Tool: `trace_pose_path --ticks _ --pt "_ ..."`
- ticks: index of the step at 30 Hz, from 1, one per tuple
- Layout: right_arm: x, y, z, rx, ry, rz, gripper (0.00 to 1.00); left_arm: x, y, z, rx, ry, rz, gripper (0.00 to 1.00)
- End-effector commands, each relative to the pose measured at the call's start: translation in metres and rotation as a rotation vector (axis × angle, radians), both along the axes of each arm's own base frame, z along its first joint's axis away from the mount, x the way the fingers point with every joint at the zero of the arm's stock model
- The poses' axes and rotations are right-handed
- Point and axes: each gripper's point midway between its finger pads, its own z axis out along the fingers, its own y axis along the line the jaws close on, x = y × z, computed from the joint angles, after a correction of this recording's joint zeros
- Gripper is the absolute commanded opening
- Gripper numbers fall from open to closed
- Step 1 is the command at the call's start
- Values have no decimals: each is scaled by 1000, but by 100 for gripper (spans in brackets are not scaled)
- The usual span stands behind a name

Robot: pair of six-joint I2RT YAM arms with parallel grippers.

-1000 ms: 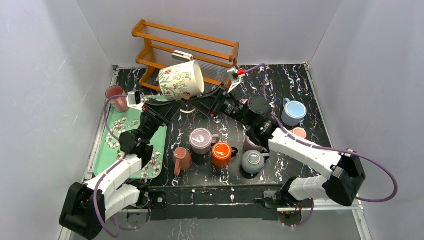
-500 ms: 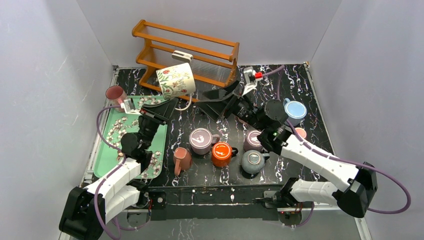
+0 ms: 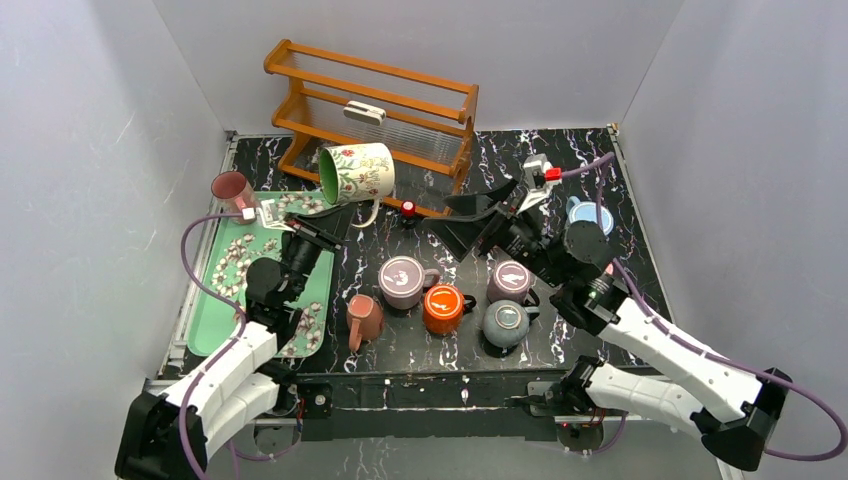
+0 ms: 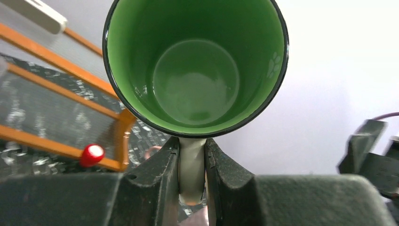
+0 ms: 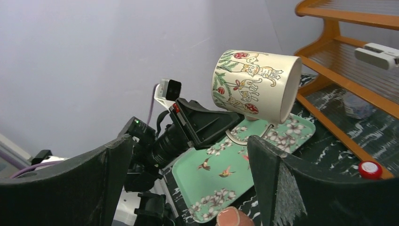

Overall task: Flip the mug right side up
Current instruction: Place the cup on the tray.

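Note:
The mug (image 3: 360,172), cream with a floral and cat print and green inside, hangs on its side in the air in front of the wooden rack. Its mouth faces left, toward the left arm. My left gripper (image 3: 343,214) is shut on the mug's cream handle. The left wrist view looks straight into the green mug (image 4: 195,70), with the handle pinched in the left gripper (image 4: 192,143). My right gripper (image 3: 470,215) stands wide open to the right of the mug, apart from it. Through the right gripper (image 5: 188,160) I see the mug (image 5: 254,84) over the tray.
A wooden rack (image 3: 375,100) stands at the back. A green floral tray (image 3: 225,290) lies on the left with a pink mug (image 3: 232,188) at its far corner. Several mugs sit mid-table: purple (image 3: 402,280), orange (image 3: 442,307), grey (image 3: 505,322), pink (image 3: 585,212). A red-capped thing (image 3: 408,208) sits near the rack.
My right gripper let go of the mug, opened wide and drew back to the right. The left gripper kept the handle, and the mug turned its mouth leftward.

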Motion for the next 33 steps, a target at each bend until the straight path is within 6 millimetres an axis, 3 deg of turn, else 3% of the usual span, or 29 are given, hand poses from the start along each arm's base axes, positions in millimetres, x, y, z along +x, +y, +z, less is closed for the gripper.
trace_pose_path --ticks 1,5,10,17,24,33 --pt "7 -18 -13 -58 3 -96 99 -6 30 70 41 -199 182 0" --pt "4 -27 -22 -86 6 -111 99 10 45 52 217 -117 307 0" --pt "3 -37 -31 -99 5 -142 99 27 78 22 395 67 490 0" --pt "0 -46 -31 -107 -8 -162 99 39 111 -21 523 264 660 0" --pt "-1 -52 -35 -111 -14 -180 99 51 129 -45 655 379 757 0" --pt "-4 -51 -37 -118 -27 -166 99 71 144 -55 745 467 849 0"
